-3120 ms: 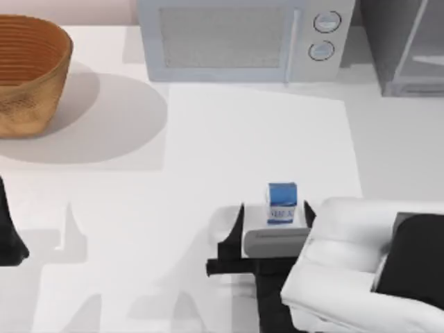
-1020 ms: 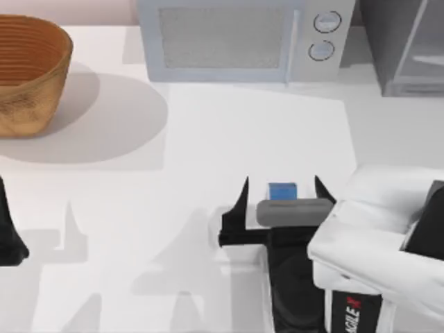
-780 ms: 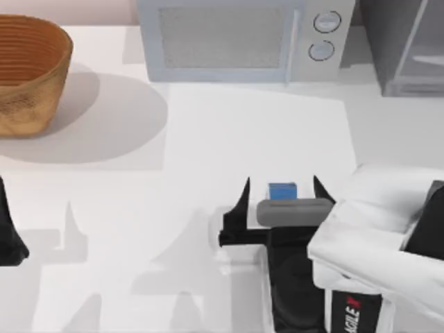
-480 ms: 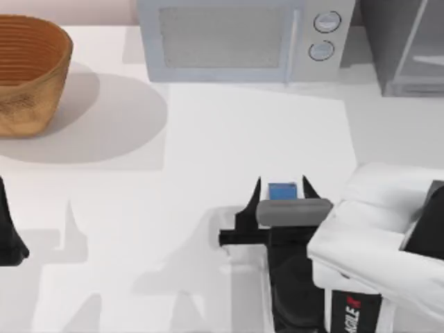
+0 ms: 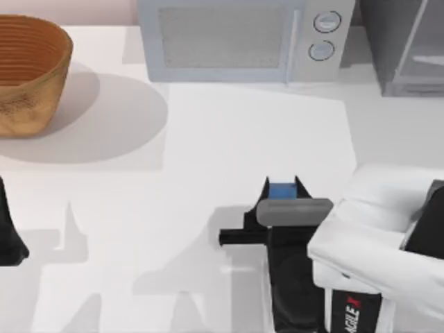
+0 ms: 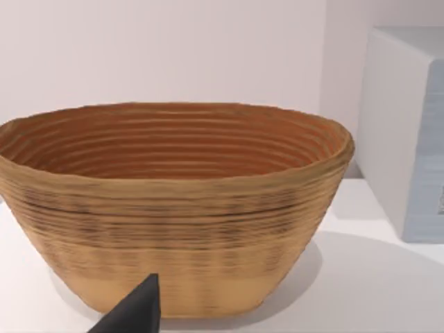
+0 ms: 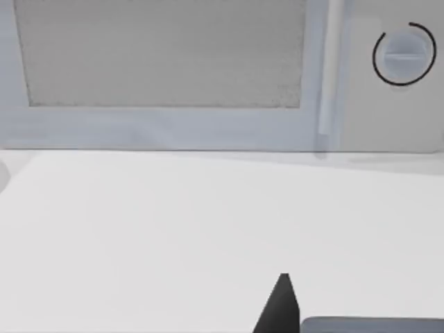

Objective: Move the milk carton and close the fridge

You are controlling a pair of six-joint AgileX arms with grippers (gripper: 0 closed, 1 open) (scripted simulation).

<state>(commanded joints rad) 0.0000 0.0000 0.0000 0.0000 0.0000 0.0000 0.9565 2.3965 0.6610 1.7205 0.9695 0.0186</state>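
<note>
Here the right gripper (image 5: 282,186) sits near the front of the table (image 5: 208,139), right of centre, its two dark fingers pressed against both sides of the milk carton (image 5: 282,191), whose blue top shows between them. The fridge (image 5: 406,45) stands at the far right corner, beside the microwave (image 5: 243,38). The left gripper (image 5: 8,236) is parked at the left edge, near the basket (image 5: 28,73); I cannot tell its opening.

From my right gripper (image 5: 282,186), shut on the carton (image 5: 282,191), I see bare table (image 5: 208,139) ahead. The microwave (image 5: 236,38) walls off the far edge; the fridge (image 5: 406,45) stands at far right. The basket (image 5: 28,73) blocks the far left corner.
</note>
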